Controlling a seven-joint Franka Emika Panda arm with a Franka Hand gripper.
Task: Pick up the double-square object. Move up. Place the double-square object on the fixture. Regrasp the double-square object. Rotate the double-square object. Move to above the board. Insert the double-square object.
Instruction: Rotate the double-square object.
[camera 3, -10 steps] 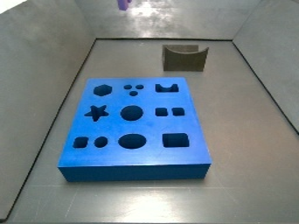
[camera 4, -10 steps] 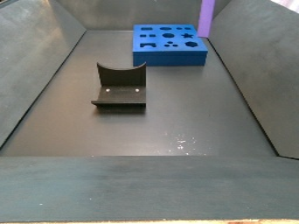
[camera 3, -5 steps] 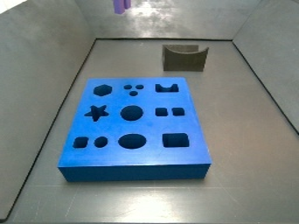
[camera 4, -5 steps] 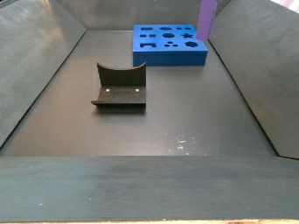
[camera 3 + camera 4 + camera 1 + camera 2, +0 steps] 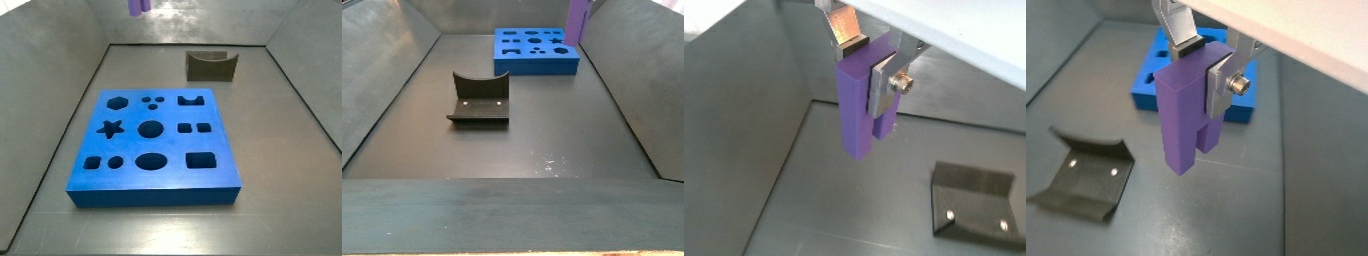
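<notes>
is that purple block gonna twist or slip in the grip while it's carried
Probably stiff: the double-square object hangs straight below the gripper with no sag. It might pivot, since the fingers clamp only its upper end. Its smooth plastic-looking faces could let it slide slightly.

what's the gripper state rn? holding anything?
Gripper: shut on the double-square object, held upright and lifted off the floor; its lower end hangs free below the fingers in both wrist views.
</notes>
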